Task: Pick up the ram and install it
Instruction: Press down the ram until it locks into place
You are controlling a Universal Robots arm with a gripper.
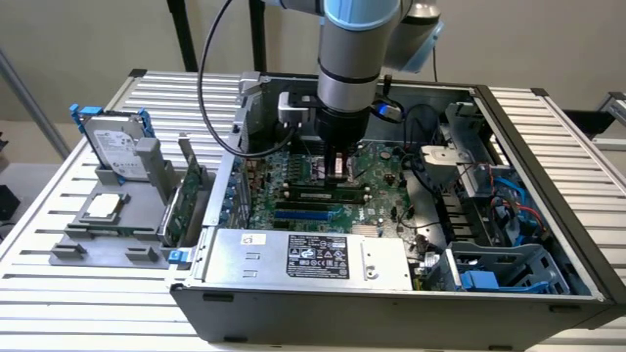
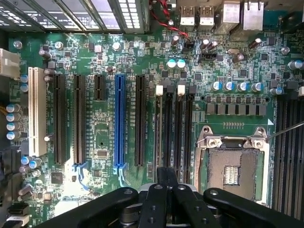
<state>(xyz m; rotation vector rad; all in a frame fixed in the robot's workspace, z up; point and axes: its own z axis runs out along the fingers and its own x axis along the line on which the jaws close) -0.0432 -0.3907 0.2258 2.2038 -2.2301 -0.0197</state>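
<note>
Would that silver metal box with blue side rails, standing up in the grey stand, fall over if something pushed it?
The silver hard drive stands on edge, tall and thin, so a push could tip it. The grey stand props its lower part, which likely helps. Its metal case looks stiff.

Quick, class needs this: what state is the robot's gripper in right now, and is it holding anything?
Gripper: low over the motherboard inside the computer case; it is shut and holds nothing.
</note>
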